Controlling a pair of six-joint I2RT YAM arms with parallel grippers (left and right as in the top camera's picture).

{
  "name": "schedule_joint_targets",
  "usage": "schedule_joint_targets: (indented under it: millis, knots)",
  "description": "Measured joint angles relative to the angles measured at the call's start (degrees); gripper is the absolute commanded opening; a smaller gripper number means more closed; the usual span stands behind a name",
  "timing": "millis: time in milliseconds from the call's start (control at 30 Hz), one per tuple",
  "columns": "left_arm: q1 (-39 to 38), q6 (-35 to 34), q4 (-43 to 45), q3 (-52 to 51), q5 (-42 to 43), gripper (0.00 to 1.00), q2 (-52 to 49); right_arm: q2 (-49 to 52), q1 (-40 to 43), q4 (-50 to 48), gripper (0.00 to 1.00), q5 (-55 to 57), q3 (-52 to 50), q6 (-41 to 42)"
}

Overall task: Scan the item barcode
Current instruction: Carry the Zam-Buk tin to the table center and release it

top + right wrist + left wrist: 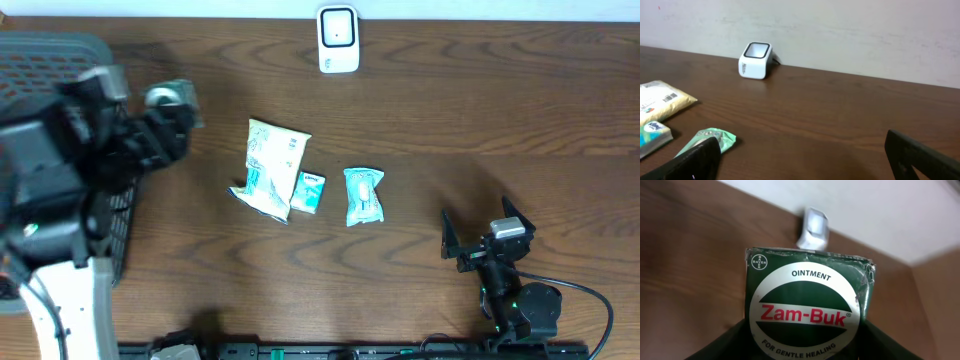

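Green ointment box (807, 312), bottom cut off, fronts blurred scanner (814, 226).

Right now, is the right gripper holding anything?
No, the right gripper is wide open, and only the table shows between its jaws.

The Zam-Buk ointment box (807, 310) runs off the frame's bottom edge; behind it, upper centre, the white scanner (813, 227) is blurred.
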State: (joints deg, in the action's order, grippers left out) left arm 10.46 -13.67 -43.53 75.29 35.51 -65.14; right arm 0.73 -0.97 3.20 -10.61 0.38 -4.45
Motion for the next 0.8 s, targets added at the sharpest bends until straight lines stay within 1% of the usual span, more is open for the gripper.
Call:
schedule_joint_targets:
  millis: [100, 233, 367, 500, 667, 800]
  knots:
    - [-7.43, -0.02, 0.00, 0.00, -1.18, 0.60, -3.30, 0.00, 0.00, -0.02, 0.99, 0.00, 0.02, 0.00]
    - [-18.16, -0.57, 1.75, 0.00, -5.68, 0.60, -9.97, 0.00, 0.00, 0.00, 0.99, 0.02, 0.00, 0.00]
    - [-27.06, -1.49, 7.78, -0.02, -10.71, 0.60, -16.72, 0.00, 0.00, 0.00, 0.99, 0.00, 0.00, 0.00]
    - [-34.88, -2.84, 14.25, -0.02, -17.53, 0.60, -24.30, 0.00, 0.00, 0.00, 0.99, -0.02, 0.02, 0.00]
    - [-40.89, -3.93, 20.68, -0.02, -26.12, 0.60, -33.77, 0.00, 0.00, 0.00, 0.99, 0.00, 0.02, 0.00]
    - [-42.73, -6.40, 20.13, -0.02, -33.03, 0.60, -39.76, 0.00, 0.00, 0.00, 0.99, -0.02, 0.02, 0.00]
